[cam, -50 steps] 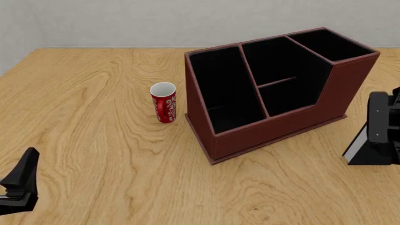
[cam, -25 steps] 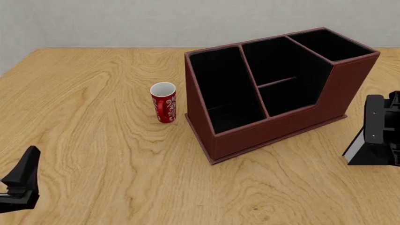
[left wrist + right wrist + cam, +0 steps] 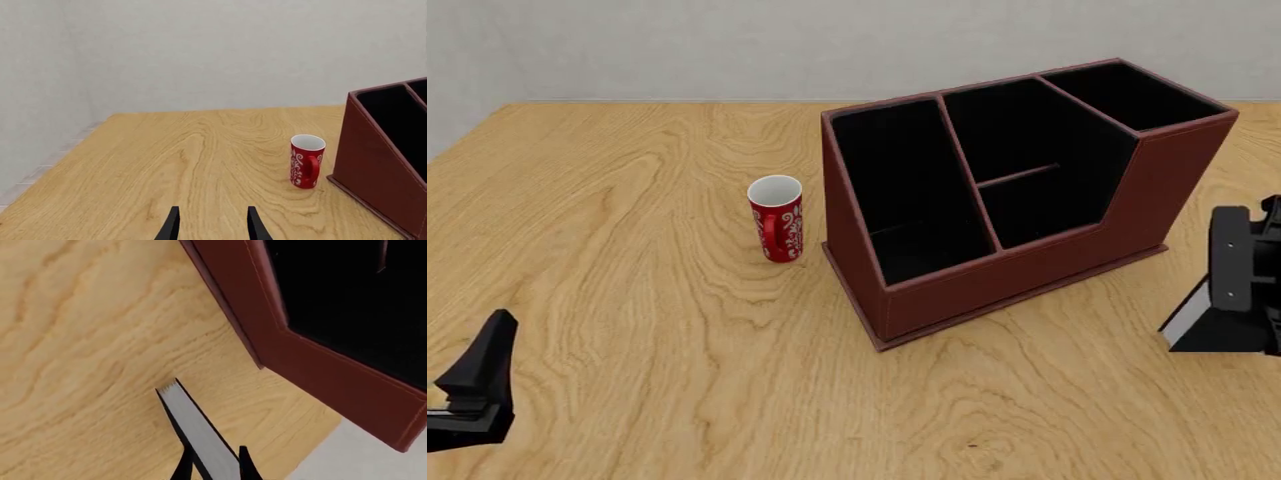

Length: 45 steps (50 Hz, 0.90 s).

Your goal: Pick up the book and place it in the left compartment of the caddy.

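The right gripper [image 3: 212, 467] is clamped on the book [image 3: 1197, 318] at the table's right edge, held edge-on, so the left compartment [image 3: 910, 195] of the caddy [image 3: 1014, 270] lies well to its left, while the left gripper [image 3: 210, 225] idles, fingers apart.

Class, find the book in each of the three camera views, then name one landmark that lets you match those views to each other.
Front view: the book shows at the right edge, held in the right hand, beside the caddy.
Right wrist view: the book runs out from between the fingers, white page edge showing.
Left wrist view: not in it.
Shared landmark: the reddish-brown caddy appears in all three.
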Available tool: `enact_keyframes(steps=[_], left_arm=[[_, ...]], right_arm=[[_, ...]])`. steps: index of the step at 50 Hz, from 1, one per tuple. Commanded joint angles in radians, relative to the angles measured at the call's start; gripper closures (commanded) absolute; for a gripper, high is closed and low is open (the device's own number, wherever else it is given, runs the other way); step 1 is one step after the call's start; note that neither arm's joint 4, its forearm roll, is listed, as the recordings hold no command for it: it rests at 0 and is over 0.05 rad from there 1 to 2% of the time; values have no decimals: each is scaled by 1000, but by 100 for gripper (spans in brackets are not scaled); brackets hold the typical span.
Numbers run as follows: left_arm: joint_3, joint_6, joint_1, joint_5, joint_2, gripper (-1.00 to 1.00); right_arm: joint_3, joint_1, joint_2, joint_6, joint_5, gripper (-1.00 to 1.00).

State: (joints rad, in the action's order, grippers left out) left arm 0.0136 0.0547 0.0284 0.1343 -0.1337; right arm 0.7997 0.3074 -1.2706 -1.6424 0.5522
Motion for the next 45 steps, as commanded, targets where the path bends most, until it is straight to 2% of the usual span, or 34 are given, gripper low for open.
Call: enact_keyframes(steps=[1, 9, 11, 18, 27, 41, 45], left_arm=[[-2, 0, -2, -2, 5, -100], [-4, -7, 1, -11, 18, -100], [-4, -9, -1, -9, 18, -100], [-3, -22, -12, -20, 35, -100], [2, -37, -17, -57, 76, -100], [12, -57, -25, -97, 119, -100], [14, -63, -25, -103, 124, -100]], right_arm=[[-13, -6, 13, 30, 32, 100], [-21, -33, 69, 38, 85, 100], [-27, -22, 92, 16, 103, 100], [-21, -23, 163, 9, 178, 100], [-34, 6, 233, -24, 219, 100], [-15, 23, 329, -41, 324, 100], [-5, 21, 349, -32, 345, 100]])
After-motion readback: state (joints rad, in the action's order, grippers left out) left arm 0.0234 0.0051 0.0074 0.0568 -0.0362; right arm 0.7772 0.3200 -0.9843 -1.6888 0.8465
